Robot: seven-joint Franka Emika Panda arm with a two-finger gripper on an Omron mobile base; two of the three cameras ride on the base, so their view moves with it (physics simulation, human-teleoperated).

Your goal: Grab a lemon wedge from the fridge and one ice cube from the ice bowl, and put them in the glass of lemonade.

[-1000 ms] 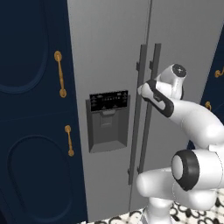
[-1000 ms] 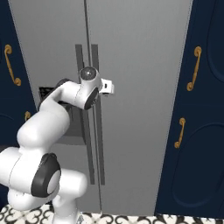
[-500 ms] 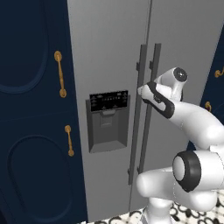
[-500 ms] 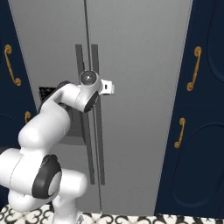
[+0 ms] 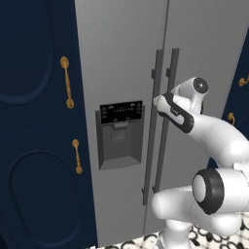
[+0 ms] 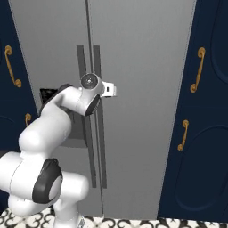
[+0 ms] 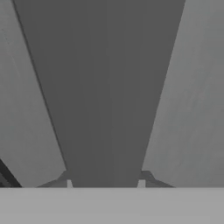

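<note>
The fingers pinch either side of a dark vertical handle, so the gripper is closed on it; the fridge stands shut; door-opening is in hand, I judge; next comes an outward swinging pull.

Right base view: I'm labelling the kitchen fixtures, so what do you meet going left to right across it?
Brass cabinet handles on the left navy cabinet → white robot arm → dark vertical handles of the tall grey fridge → plain grey right fridge door → brass handles on the right navy cabinet.
</note>
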